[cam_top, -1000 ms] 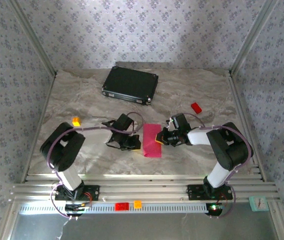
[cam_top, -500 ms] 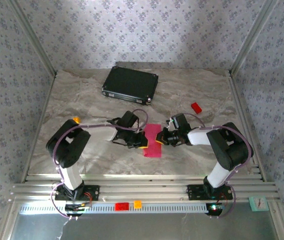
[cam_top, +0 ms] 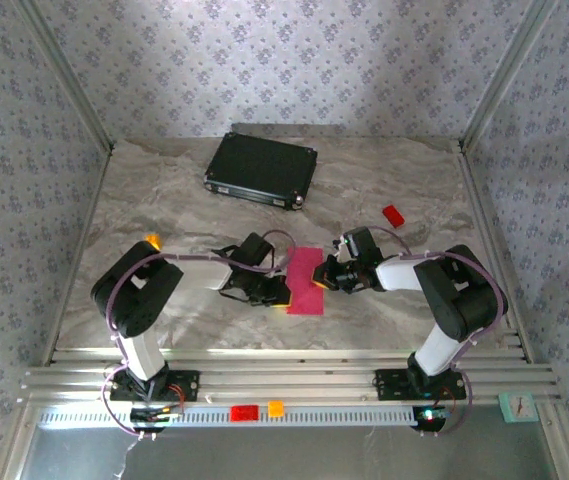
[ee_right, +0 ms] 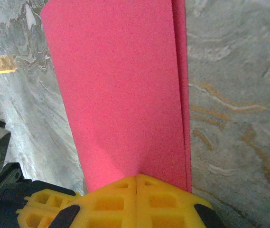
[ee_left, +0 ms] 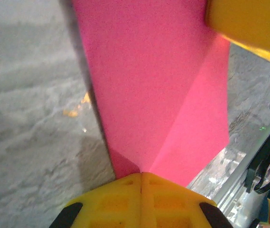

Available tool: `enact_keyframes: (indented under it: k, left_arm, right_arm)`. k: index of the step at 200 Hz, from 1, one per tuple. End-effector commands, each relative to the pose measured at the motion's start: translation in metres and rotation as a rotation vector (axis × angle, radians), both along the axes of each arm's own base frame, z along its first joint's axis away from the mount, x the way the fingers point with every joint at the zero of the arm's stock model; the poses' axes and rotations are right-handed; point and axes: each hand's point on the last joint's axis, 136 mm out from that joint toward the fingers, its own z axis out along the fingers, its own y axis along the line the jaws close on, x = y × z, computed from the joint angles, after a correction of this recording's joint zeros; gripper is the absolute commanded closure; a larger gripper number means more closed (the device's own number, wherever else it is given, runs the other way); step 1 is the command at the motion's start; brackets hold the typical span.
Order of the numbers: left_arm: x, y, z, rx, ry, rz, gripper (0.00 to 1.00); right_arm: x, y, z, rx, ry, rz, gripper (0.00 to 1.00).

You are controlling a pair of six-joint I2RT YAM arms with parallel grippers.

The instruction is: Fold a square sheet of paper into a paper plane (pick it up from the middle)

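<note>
2 end effectors (ee_left: 141, 176) (ee_right: 137, 178) press down on the paper (cam_top: 305, 278) — seemingly folded.

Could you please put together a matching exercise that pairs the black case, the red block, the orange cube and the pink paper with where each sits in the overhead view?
Things:
1. flat black rectangular case
2. small red block
3. tiny orange cube
4. thin magenta-pink folded paper sheet

Places:
A. in the middle, nearest the front
B. at the back, left of centre
C. on the left side
D. right of centre

Pairs: 1-B, 2-D, 3-C, 4-A.
</note>
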Motion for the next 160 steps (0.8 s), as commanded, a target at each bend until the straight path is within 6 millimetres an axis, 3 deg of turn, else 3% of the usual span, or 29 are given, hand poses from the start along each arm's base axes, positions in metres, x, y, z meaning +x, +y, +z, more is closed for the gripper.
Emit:
enact_keyframes:
  k: [1,60,94,131,160]
  left_arm:
    - [-0.03,0.04,-0.022,0.175,0.059,-0.015,0.94]
    - [-0.005,0.011,0.038,0.024,-0.082,0.003,0.95]
    - [0.003,-0.018,0.048,-0.085,-0.038,-0.009,0.95]
    - [0.006,-0.028,0.029,-0.082,0.003,-0.024,0.94]
    - [-0.009,-0.013,-0.001,-0.011,0.052,-0.041,0.94]
  right_arm:
    - [-0.058,-0.058,-0.071,-0.294,0.263,-0.082,1.0]
    - [-0.057,-0.057,-0.069,-0.29,0.256,-0.086,1.0]
    - [-0.057,-0.056,-0.07,-0.29,0.256,-0.088,1.0]
    - [-0.057,-0.055,-0.07,-0.29,0.251,-0.09,1.0]
    - [-0.058,-0.055,-0.071,-0.291,0.255,-0.087,1.0]
